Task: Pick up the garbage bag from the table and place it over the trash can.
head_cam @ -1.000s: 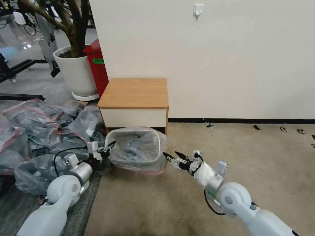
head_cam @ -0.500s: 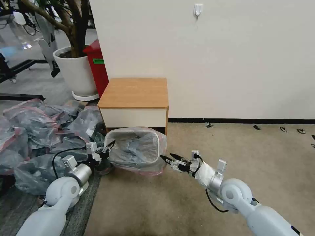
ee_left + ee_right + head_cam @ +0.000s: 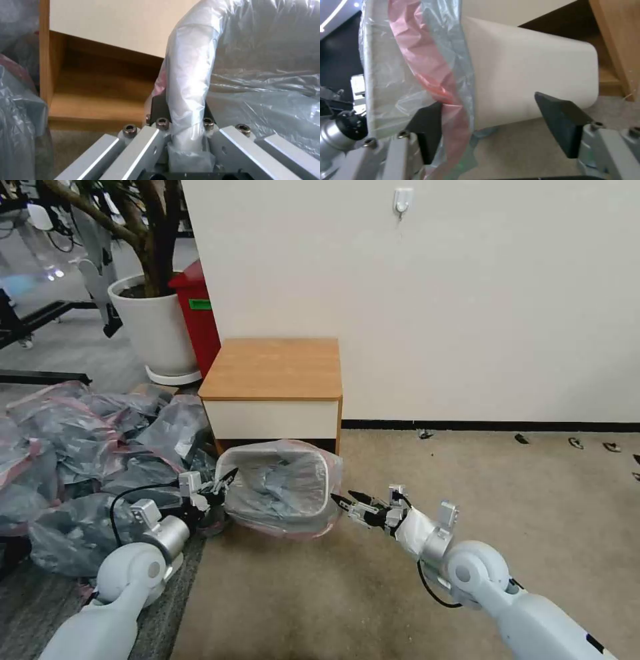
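The grey garbage bag (image 3: pixel 283 483) with its pink band lines the cream trash can (image 3: pixel 230 463), which is tipped nearly onto its side in front of the table (image 3: pixel 273 367). My left gripper (image 3: pixel 225 481) is at the can's left edge, shut on the bag-covered rim (image 3: pixel 188 87). My right gripper (image 3: pixel 347 499) hangs open beside the can's right side. In the right wrist view the pink band (image 3: pixel 430 67) drapes over one finger (image 3: pixel 426 130), and the can's bare wall (image 3: pixel 526 72) lies between the fingers.
A heap of grey bags (image 3: pixel 73 447) covers the floor at the left. A tall red bin (image 3: pixel 200 313) and a white plant pot (image 3: pixel 150 327) stand behind it. Open carpet (image 3: pixel 500 480) stretches to the right, up to the wall.
The bagged can has tipped and shifted slightly towards the right gripper. The right gripper has dropped a little and begun to close. The left gripper keeps its hold on the rim.
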You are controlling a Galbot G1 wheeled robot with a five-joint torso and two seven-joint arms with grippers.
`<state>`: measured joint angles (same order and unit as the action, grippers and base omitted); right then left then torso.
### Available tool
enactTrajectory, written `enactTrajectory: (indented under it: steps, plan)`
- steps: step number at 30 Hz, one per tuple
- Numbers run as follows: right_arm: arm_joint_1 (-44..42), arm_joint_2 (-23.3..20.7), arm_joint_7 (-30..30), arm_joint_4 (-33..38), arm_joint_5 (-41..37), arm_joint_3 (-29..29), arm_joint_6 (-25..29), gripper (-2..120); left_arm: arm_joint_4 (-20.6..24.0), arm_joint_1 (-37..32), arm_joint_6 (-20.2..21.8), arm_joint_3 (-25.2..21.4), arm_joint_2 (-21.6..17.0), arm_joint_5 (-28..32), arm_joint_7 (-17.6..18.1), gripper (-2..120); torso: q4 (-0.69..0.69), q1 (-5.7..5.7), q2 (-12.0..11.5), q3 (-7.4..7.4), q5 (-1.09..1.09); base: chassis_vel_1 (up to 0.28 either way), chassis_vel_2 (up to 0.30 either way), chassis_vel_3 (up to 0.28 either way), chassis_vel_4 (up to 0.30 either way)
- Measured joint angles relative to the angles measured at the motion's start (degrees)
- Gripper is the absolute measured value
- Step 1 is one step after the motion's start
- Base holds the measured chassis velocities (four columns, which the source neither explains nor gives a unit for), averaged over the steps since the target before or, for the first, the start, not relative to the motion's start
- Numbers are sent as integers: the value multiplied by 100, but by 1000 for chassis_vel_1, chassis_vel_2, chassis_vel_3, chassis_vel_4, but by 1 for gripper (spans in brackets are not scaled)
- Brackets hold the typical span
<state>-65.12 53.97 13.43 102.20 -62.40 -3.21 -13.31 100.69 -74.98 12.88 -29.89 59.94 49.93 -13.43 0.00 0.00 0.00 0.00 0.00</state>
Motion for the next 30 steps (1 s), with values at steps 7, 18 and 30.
enactTrajectory:
  steps: [7,18,30]
  plan:
    - [34,10,-4,6,91,52,14,67,10,1,-19,22,19,-44,16,2,0,0,0,0,0,0,0,0,0]
    - [129,16,27,-16,691,213,108,41,63,-18,-48,48,39,-107,33,2,0,0,0,0,0,0,0,0,0]
    - [104,-13,18,-51,740,214,204,0,65,-28,-67,105,59,-159,12,2,0,0,0,0,0,0,0,0,0]
